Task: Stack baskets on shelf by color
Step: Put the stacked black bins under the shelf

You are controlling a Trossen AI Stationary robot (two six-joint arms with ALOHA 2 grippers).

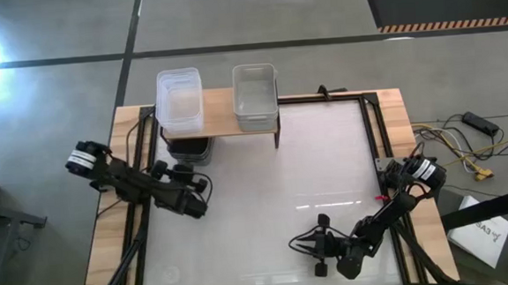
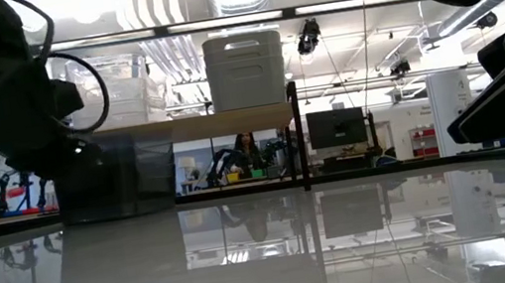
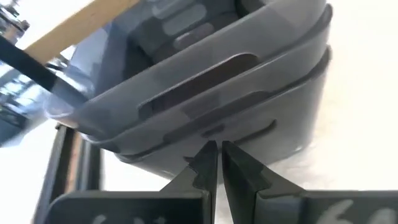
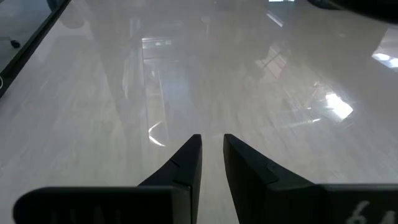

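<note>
On the shelf [image 1: 220, 115] at the table's [image 1: 267, 204] far edge stand a clear stack [image 1: 179, 100] at left and a light grey stack [image 1: 255, 94] at right, long axes running near to far. Three nested dark baskets [image 3: 217, 93] sit under the shelf's left end. The left gripper [image 3: 214, 155], jaws closed and empty, is just beside them. The right gripper [image 4: 211, 152], jaws narrow and empty, hangs over the near right table. Some writing is readable.

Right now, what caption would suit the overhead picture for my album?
Clear bins and light grey bins sit on a wooden shelf; dark bins wait beneath, by the left arm's fingers.
</note>
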